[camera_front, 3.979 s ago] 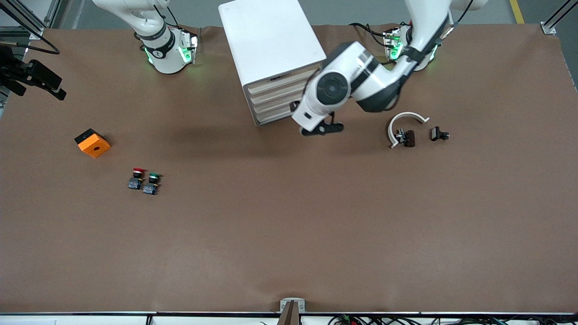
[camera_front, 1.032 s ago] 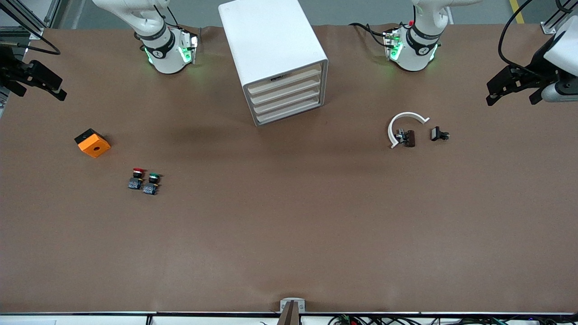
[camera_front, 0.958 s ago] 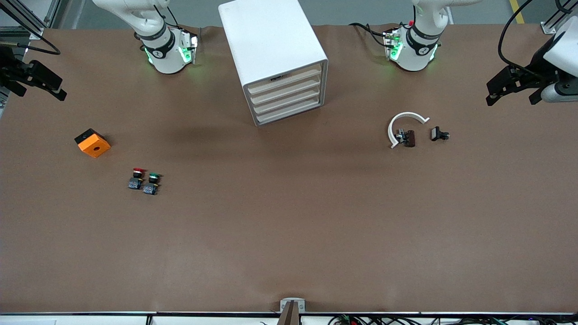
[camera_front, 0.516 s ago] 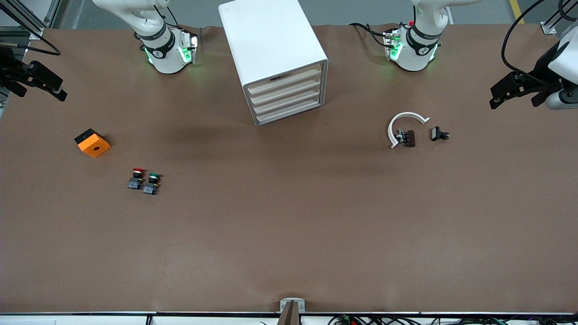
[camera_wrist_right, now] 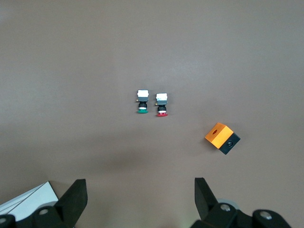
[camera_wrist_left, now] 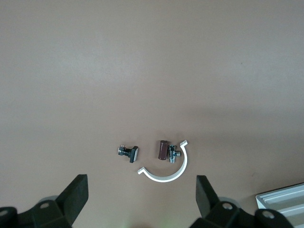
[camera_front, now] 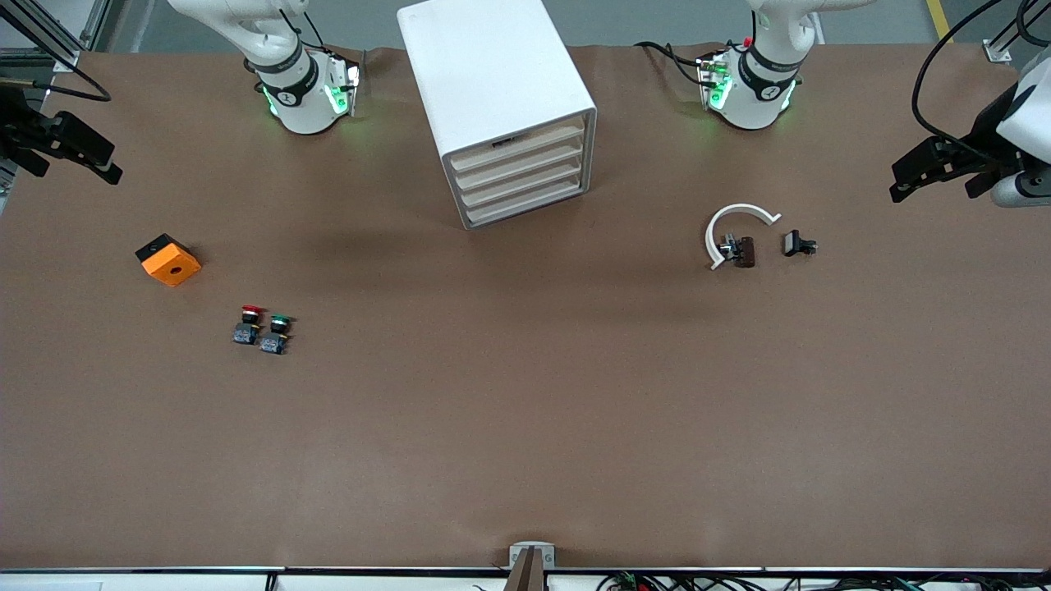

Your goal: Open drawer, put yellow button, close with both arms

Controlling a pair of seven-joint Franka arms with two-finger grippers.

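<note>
Top centre of front view: cabinet, top drawer flush shut like the three below. No yellow button visible anywhere on the table; probably already inside, cannot confirm. Only red button and green button side by side in the lower part, orange box above them. Left gripper at the frame edge by its arm's end, jaws wide, empty. Right gripper at the other edge, likewise wide and empty. Parked clear of the cabinet, likely because work looks done.
</note>
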